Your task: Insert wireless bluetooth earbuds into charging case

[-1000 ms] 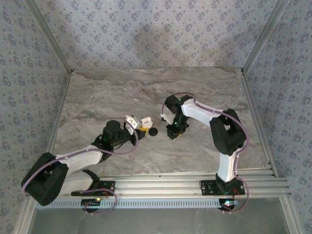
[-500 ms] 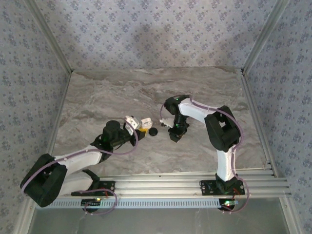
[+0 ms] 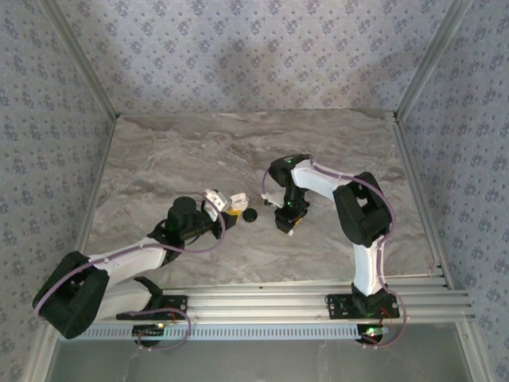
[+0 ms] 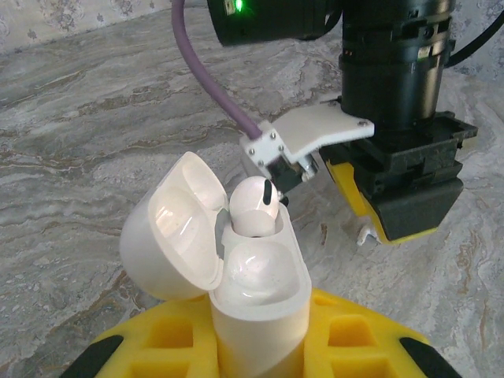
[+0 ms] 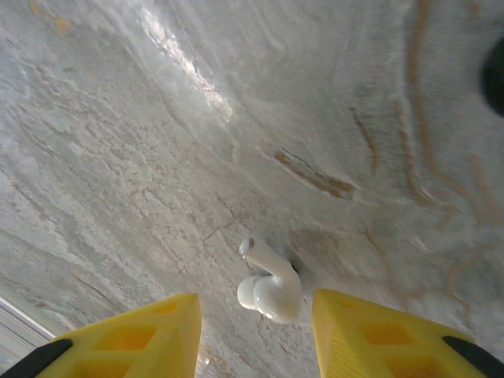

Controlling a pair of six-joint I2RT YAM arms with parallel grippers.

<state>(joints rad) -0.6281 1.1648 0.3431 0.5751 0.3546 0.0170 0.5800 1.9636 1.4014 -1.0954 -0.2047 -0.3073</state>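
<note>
My left gripper [image 4: 256, 350] is shut on a white charging case [image 4: 260, 295], held upright with its lid [image 4: 173, 232] swung open to the left. One glossy white earbud [image 4: 252, 206] sits in the case's far slot. A second white earbud [image 5: 272, 290] lies on the marble table, stem pointing away. My right gripper [image 5: 256, 315] points down over it, open, a yellow finger [image 5: 150, 335] on each side and neither touching it. In the top view the case [image 3: 226, 198] is just left of the right gripper [image 3: 288, 225].
A small black round object [image 3: 250, 215] lies on the table between the two grippers, and its dark edge [image 5: 496, 75] shows at the upper right of the right wrist view. The grey marble table [image 3: 199, 151] stretches open behind both arms.
The right gripper has moved slightly lower over the loose white earbud. The left arm and the case have stayed put.
</note>
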